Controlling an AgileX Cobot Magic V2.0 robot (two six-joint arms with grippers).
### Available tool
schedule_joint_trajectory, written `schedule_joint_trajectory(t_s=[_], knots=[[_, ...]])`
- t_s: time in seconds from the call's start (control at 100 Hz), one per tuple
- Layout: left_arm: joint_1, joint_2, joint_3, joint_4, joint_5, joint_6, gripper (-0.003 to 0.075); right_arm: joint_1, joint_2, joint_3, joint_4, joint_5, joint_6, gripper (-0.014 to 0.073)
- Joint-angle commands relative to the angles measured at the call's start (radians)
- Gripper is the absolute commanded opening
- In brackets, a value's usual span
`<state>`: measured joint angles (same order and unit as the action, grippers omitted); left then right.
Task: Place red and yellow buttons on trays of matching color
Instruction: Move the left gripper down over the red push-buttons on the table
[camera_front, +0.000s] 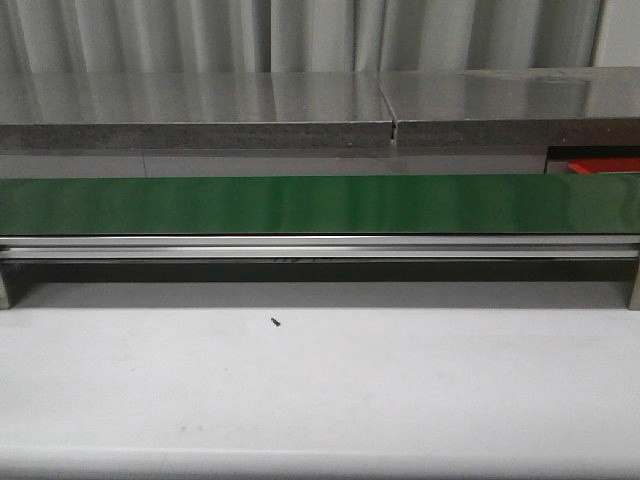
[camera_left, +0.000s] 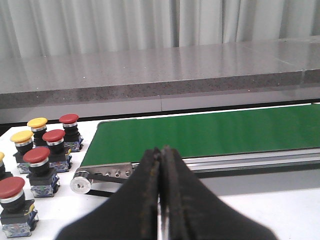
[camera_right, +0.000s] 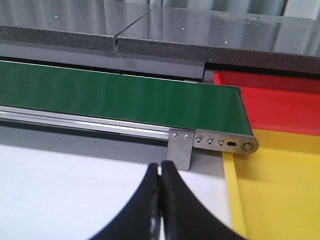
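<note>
Several red buttons and yellow buttons on black bases stand in a cluster on the white table, beside the end of the green conveyor belt. My left gripper is shut and holds nothing, apart from the cluster and nearer the camera than the belt. In the right wrist view the red tray and the yellow tray lie side by side past the belt's other end. The right gripper is shut and empty over the white table, short of the yellow tray. Neither gripper shows in the front view.
The green belt on its metal frame spans the front view, with a grey stone ledge and curtains behind. A small black speck lies on the white table. A corner of the red tray shows at the right.
</note>
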<state>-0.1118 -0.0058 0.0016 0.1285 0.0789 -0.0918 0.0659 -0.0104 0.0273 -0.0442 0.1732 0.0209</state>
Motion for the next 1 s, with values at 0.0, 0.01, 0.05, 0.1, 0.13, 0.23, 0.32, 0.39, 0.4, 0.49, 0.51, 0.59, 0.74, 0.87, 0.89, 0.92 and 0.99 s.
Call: schedule_joint_trajectory(t_s=[0.0, 0.01, 0.05, 0.1, 0.13, 0.23, 0.32, 0.39, 0.4, 0.49, 0.51, 0.59, 0.74, 0.87, 0.89, 0.92, 0.99], knots=[[0.003, -0.034, 0.007, -0.007, -0.079, -0.01, -0.0019, 0.0, -0.017, -0.001, -0.011, -0.081, -0.003, -0.0118], [0.003, -0.034, 0.007, -0.007, -0.079, -0.01, -0.0019, 0.0, -0.017, -0.001, -0.011, -0.081, -0.003, -0.0118], [0.003, -0.034, 0.007, -0.007, -0.079, -0.01, -0.0019, 0.0, -0.017, -0.001, -0.011, -0.081, -0.003, -0.0118], [0.003, -0.034, 0.007, -0.007, -0.079, -0.01, -0.0019, 0.0, -0.017, -0.001, -0.011, -0.081, -0.003, -0.0118], [0.003, -0.034, 0.007, -0.007, -0.079, -0.01, -0.0019, 0.0, -0.017, -0.001, -0.011, -0.081, -0.003, -0.0118], [0.003, -0.034, 0.007, -0.007, -0.088, -0.01, -0.0019, 0.0, -0.017, -0.001, -0.011, -0.081, -0.003, -0.0118], [0.003, -0.034, 0.006, -0.016, -0.095, -0.01, -0.0019, 0.0, -0.017, -0.001, -0.011, -0.081, -0.003, -0.0118], [0.003, -0.034, -0.006, -0.041, -0.095, -0.01, -0.0019, 0.0, -0.017, -0.001, -0.011, -0.081, -0.003, -0.0118], [0.003, -0.034, -0.009, -0.048, -0.097, -0.01, -0.0019, 0.0, -0.017, -0.001, -0.011, -0.081, -0.003, -0.0118], [0.003, -0.034, -0.039, -0.088, -0.097, -0.01, -0.0019, 0.0, -0.017, -0.001, -0.011, -0.081, -0.003, -0.0118], [0.003, -0.034, -0.049, -0.097, -0.097, -0.01, -0.0019, 0.0, -0.017, -0.001, -0.011, -0.081, -0.003, -0.0118], [0.003, -0.028, -0.102, -0.128, -0.079, -0.01, -0.0019, 0.0, -0.017, -0.001, -0.011, -0.081, -0.003, -0.0118], [0.003, 0.038, -0.243, -0.146, 0.027, -0.01, -0.0019, 0.0, -0.017, -0.001, -0.011, -0.081, -0.003, -0.0118], [0.003, 0.159, -0.407, -0.136, 0.203, -0.01, -0.0019, 0.0, -0.017, -0.001, -0.011, -0.081, -0.003, -0.0118], [0.003, 0.183, -0.435, -0.136, 0.237, -0.01, -0.0019, 0.0, -0.017, -0.001, -0.011, -0.081, -0.003, -0.0118], [0.003, 0.218, -0.473, -0.128, 0.282, -0.01, -0.0019, 0.0, -0.017, -0.001, -0.011, -0.081, -0.003, -0.0118], [0.003, 0.31, -0.566, -0.123, 0.39, -0.01, -0.0019, 0.0, -0.017, -0.001, -0.011, -0.081, -0.003, -0.0118]])
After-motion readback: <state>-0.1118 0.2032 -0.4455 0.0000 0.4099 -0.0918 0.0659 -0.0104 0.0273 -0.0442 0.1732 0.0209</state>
